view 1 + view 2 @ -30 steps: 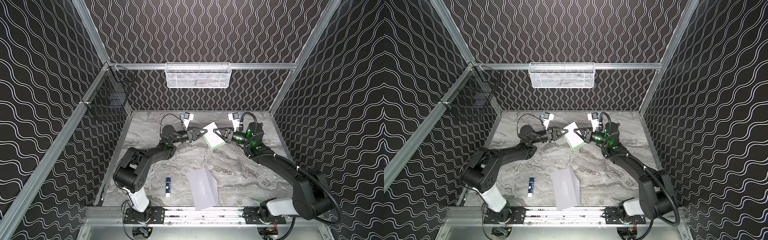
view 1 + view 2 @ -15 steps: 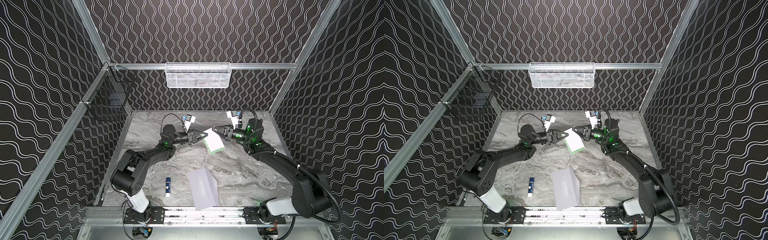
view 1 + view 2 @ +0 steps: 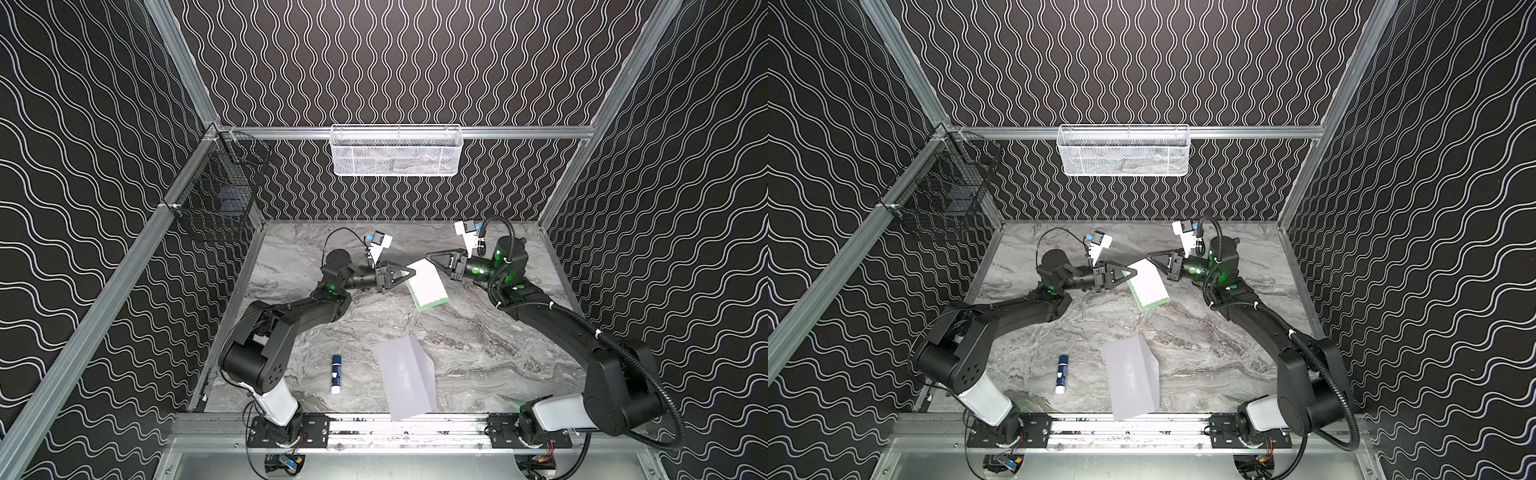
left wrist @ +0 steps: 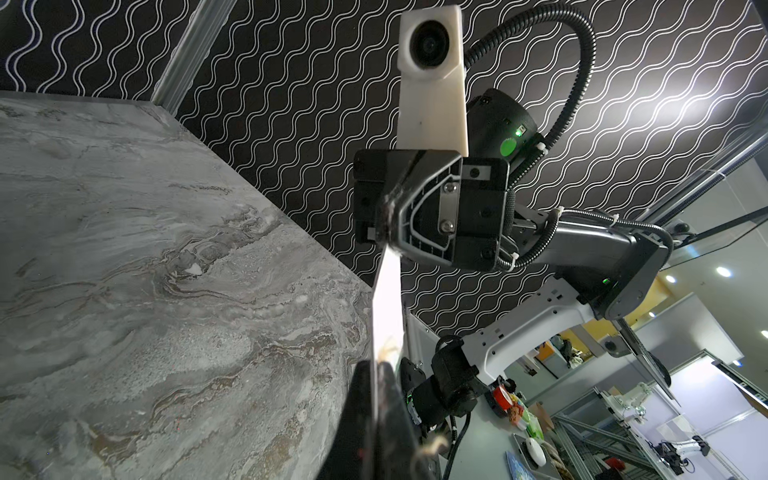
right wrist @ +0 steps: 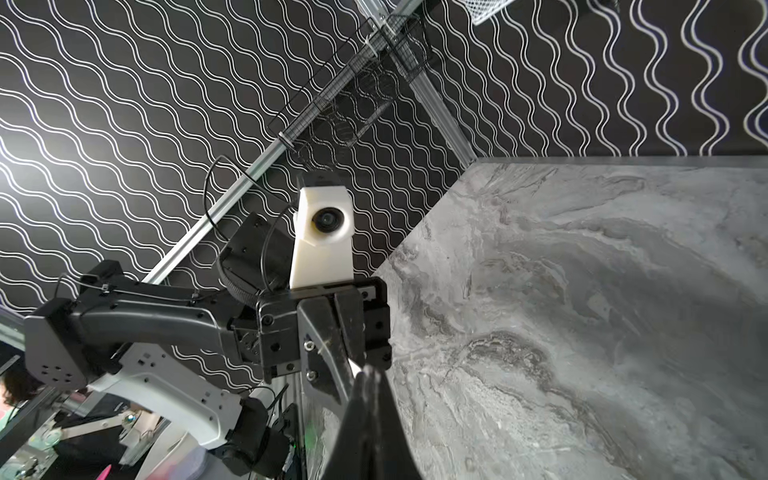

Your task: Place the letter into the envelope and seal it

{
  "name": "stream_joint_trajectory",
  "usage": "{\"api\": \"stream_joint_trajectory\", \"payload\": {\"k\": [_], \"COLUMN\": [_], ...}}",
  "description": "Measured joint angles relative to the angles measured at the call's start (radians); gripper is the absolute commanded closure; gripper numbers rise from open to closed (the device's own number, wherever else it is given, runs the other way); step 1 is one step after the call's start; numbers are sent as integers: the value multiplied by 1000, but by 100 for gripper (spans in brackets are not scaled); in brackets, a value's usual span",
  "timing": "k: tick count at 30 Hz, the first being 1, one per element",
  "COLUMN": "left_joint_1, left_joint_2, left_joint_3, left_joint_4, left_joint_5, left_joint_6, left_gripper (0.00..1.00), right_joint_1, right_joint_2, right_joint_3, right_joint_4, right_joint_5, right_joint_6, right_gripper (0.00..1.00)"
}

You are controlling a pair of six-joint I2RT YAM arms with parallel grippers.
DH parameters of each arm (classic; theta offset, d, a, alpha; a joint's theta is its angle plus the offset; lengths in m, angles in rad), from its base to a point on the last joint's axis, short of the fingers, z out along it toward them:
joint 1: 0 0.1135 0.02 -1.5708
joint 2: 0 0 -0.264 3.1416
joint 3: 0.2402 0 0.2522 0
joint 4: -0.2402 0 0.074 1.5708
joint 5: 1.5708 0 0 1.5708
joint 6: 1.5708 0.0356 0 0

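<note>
While the envelope [image 3: 407, 382] is lying unfilled at the counter's [image 3: 478, 340] front, the left jaws and right jaws are clamping the folded letter [image 3: 428, 286] aloft behind it, insertion and sealing undone.

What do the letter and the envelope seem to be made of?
The letter: apparently thin paper, matte white with a green border; edge-on it shows as a sliver. The envelope: also paper by its look, matte pale lavender, with one sharp crease.
</note>
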Motion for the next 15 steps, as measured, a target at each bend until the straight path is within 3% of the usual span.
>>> {"api": "stream_joint_trajectory", "payload": {"k": [2, 3, 5, 8, 10, 13, 14, 15], "left_joint_1": [0, 0, -1, -2, -2, -1, -1, -1], "left_joint_2": [1, 3, 8, 11, 11, 14, 15, 16], "left_joint_3": [0, 0, 0, 0, 0, 0, 0, 0], "left_joint_4": [2, 1, 2, 20, 35, 39, 40, 40], "left_joint_5": [4, 10, 14, 8, 6, 5, 5, 5], "left_joint_6": [0, 0, -5, -26, -26, -27, -28, -30], "left_gripper": [100, 100, 100, 100, 100, 100, 100, 100], "right_joint_1": [0, 0, -2, -1, -1, -1, -2, -6], "right_joint_2": [-5, -11, -24, -51, -73, -104, -114, -126], "right_joint_3": [-17, -33, -62, -112, -148, -201, -216, -229], "right_joint_4": [8, 11, 14, 6, 0, -1, -4, -11], "right_joint_5": [-3, -2, -7, -27, -35, -52, -55, -60], "right_joint_6": [-1, 3, 2, -2, -1, -3, -3, -4], "right_gripper": [100, 95, 70, 61, 64, 84, 96, 100]}}
